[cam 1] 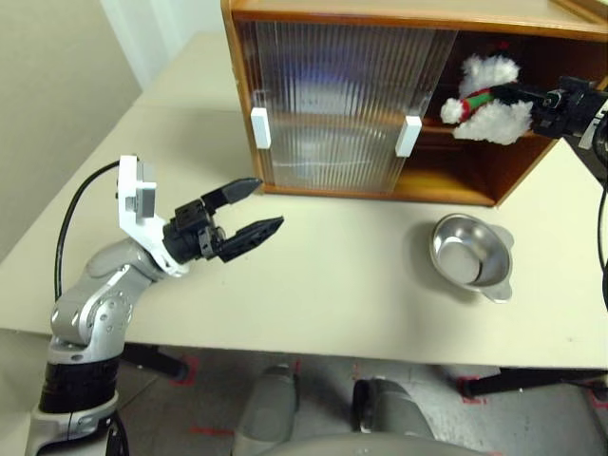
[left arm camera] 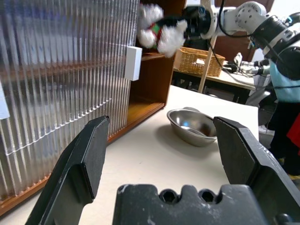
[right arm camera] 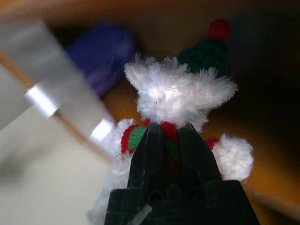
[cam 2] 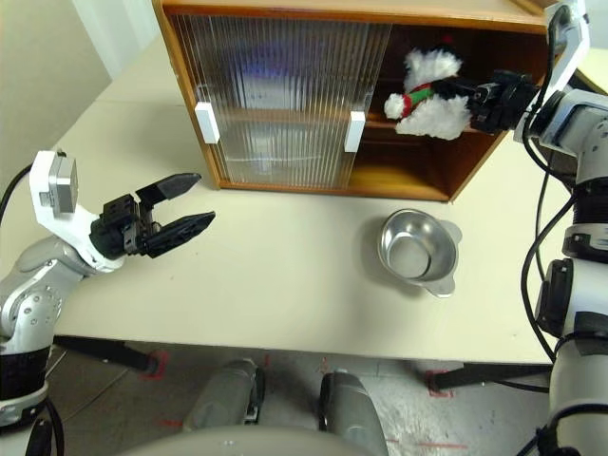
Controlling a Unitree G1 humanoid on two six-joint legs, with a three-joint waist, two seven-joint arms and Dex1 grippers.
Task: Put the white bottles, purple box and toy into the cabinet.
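— Toy (cam 1: 489, 100) location?
— Up at the open right half of the cabinet (cam 1: 408, 14), level with the inner shelf, off the tabletop (cam 1: 332, 275). Pinched at the red-and-green scarf by the right pincer (cam 1: 524, 95), black fingers pressed together on the plush. Reaching in from the far right, pointing left.
— And from the wrist?
— Same grip: fingers closed on the scarf, white fluff spilling out on either side, green-and-red cap pointing away into the dark of the cabinet.
— Purple box?
— Only a blurred purple shape (right arm camera: 101, 58) inside the cabinet, beyond the toy. Cannot tell more than that.
— Left pincer (cam 1: 249, 214)?
— Spread wide, holding nothing. Hovering over the near left of the tabletop, pointing right toward the cabinet front, well apart from the toy.
— Counts?
— One toy. One cabinet, two ribbed translucent sliding doors (cam 1: 332, 104), both drawn over the left part, each with a white block handle (cam 1: 259, 127), so two handles. One steel bowl (cam 1: 467, 252), standing near the right side of the tabletop, just in front of the open half, below the toy and not touching it. Two pincers.
— White bottles?
— Something pale behind the ribbed doors, too blurred to name or count.
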